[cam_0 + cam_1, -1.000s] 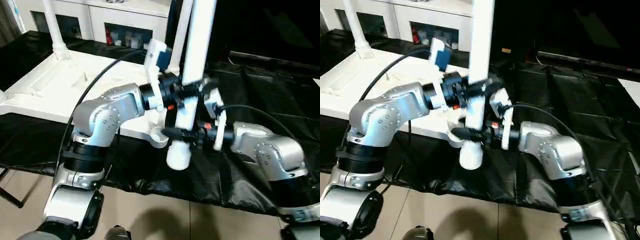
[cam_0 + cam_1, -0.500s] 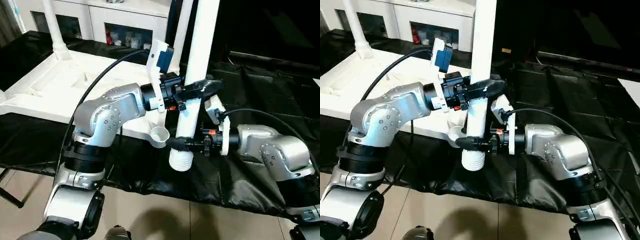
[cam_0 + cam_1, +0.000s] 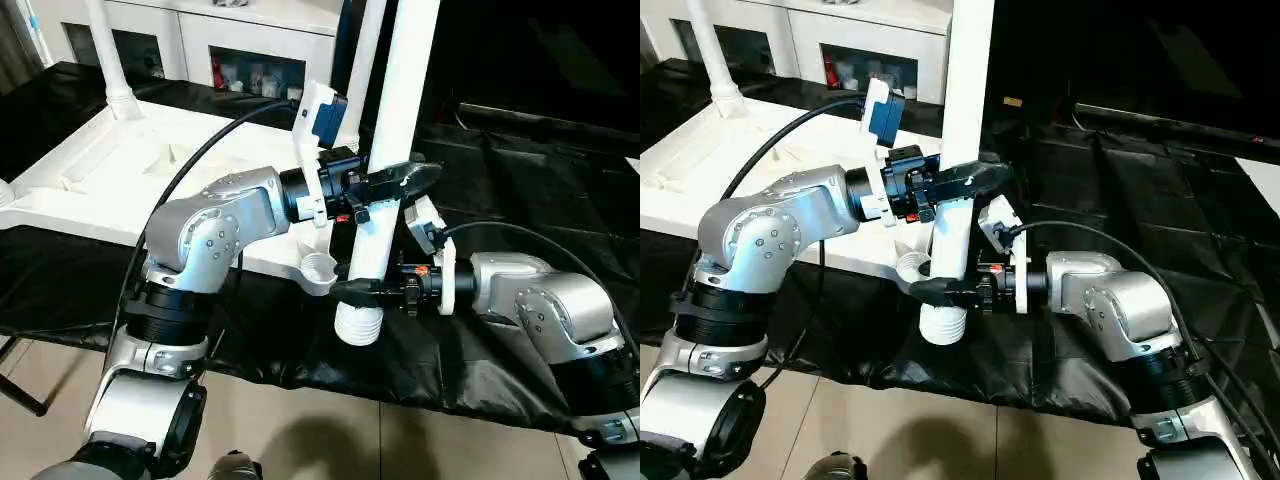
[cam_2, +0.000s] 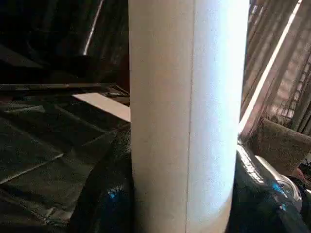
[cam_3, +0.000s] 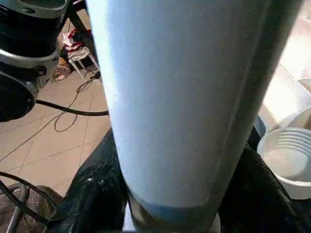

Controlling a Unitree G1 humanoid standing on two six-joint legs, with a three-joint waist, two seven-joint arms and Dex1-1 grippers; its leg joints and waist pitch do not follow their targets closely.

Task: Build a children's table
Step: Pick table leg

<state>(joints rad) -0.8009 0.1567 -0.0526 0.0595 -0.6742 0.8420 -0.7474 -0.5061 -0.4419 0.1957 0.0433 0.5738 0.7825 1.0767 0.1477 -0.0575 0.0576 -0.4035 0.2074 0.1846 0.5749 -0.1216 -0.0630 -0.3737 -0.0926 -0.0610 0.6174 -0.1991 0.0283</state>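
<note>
Table top (image 3: 120,170): white plastic, ribbed underside up, on black cloth (image 3: 520,190). 2 tube legs seated in far sockets. Third tube leg (image 3: 385,180): near upright, threaded end just beside the near corner socket (image 3: 318,268), not inserted. Left gripper (image 3: 395,180): clamped on this leg mid-shaft. Right gripper (image 3: 365,291): clamped on it lower down, above the thread.
</note>
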